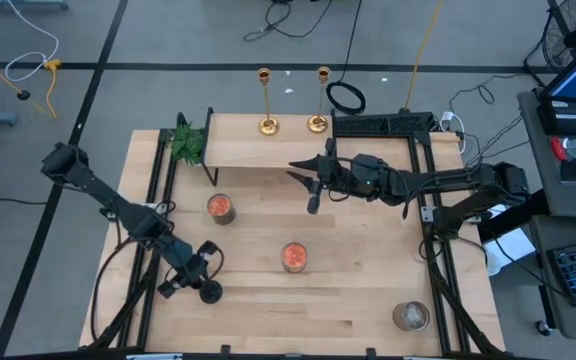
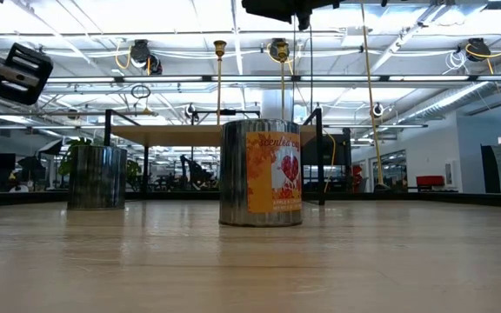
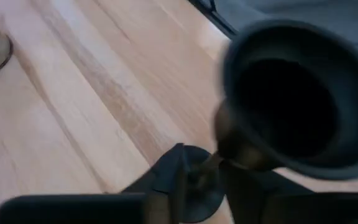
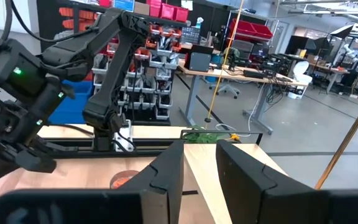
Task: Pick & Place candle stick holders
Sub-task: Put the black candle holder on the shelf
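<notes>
Two gold candle stick holders (image 1: 266,100) (image 1: 320,98) stand upright on their round bases on the raised wooden shelf (image 1: 238,150) at the table's far side; they also show in the low view (image 2: 219,83). My left gripper (image 1: 196,280) is near the table's near left and is shut on the shorter black candle stick holder (image 1: 211,292), whose round hollow end (image 3: 297,93) fills the left wrist view. My right gripper (image 1: 313,190) hovers over the table's middle just before the shelf, fingers a little apart (image 4: 199,180) and empty. My left gripper pinches the black holder's thin stem (image 3: 219,160) between its two fingers, just behind the wide round hollow end (image 3: 303,99). The holder is roughly upright, its hollow end facing back toward the wrist camera. Whether it is clear of the table I cannot tell.
Three candle tins stand on the table: one left of centre (image 1: 220,207), one in the middle (image 1: 294,256) (image 2: 261,172), one near the near right corner (image 1: 410,316). A green leafy plant (image 1: 188,140) stands at the shelf's left end. A black frame (image 1: 383,125) borders the far right.
</notes>
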### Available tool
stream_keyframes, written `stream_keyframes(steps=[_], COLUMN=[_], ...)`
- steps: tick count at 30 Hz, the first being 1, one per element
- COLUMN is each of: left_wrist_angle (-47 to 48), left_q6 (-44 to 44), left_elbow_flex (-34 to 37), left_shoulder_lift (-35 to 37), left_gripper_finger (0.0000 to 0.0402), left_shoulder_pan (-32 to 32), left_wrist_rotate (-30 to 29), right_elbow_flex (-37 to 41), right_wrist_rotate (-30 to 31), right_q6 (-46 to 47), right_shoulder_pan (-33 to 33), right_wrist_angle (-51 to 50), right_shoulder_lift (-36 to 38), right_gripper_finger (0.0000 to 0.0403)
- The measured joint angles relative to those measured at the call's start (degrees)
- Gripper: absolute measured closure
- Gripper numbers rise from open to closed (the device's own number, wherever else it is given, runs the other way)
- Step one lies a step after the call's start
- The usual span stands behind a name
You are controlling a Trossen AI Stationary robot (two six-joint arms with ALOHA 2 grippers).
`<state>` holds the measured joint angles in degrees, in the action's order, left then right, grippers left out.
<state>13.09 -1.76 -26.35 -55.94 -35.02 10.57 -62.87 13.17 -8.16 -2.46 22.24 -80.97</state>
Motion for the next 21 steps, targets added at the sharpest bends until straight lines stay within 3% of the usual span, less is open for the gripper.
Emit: stream_keyframes(steps=[3,5,11,15,18,21], left_wrist_angle=[-1.7,-3.8,-12.2,-11.9,-11.5,-10.6], left_q6=[0.1,0.0,5.0,6.4,5.5,5.8], left_elbow_flex=[0.0,0.0,-0.2,-3.3,-7.0,-11.9], left_shoulder_lift=[0.2,0.5,0.8,1.0,0.6,0.7], left_gripper_finger=[0.037,0.0386,0.0373,0.0388,0.0385,0.0377], left_shoulder_pan=[-0.5,-0.7,-0.6,1.0,3.4,6.4], left_wrist_rotate=[-0.1,-0.2,-6.5,-14.8,-23.1,-27.3], right_elbow_flex=[0.0,0.0,0.0,0.0,0.0,0.0], right_wrist_rotate=[0.0,0.0,0.0,0.0,0.0,0.0], right_q6=[0.0,0.0,0.0,0.0,0.0,0.0], right_shoulder_pan=[0.0,0.0,0.0,0.0,0.0,0.0], right_wrist_angle=[0.1,0.1,0.2,0.2,0.2,0.2], right_shoulder_lift=[0.0,0.0,0.0,0.0,0.0,0.0], right_gripper_finger=[0.0314,0.0314,0.0314,0.0314,0.0314,0.0314])
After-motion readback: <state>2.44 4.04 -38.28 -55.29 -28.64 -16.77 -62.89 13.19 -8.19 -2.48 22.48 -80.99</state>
